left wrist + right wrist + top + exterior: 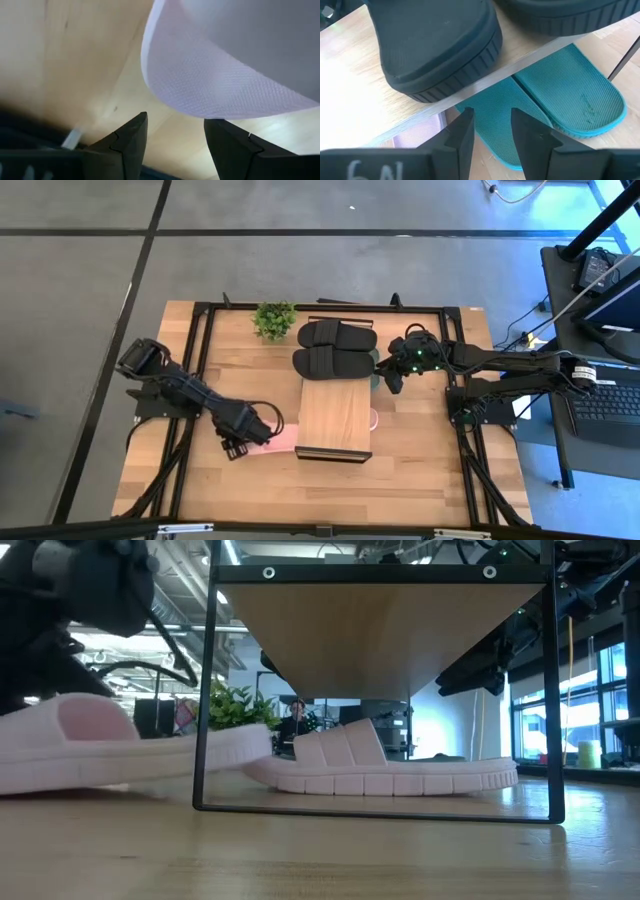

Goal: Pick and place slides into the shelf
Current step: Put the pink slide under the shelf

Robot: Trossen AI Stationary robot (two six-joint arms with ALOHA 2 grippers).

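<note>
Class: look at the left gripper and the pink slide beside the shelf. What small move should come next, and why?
Probably ease the left gripper forward and close on the pink slide. Its fingers stand open just short of the slide's edge, and the slide lies on the table beside the shelf, only partly under it.

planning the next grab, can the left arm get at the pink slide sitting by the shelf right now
Probably yes: the left gripper hovers open right at the pink slide beside the shelf, with nothing between its fingers and the slide's edge.

Left pincer (262, 423) low, fingers apart; right pincer (392, 373) raised, fingers part-open.
</note>
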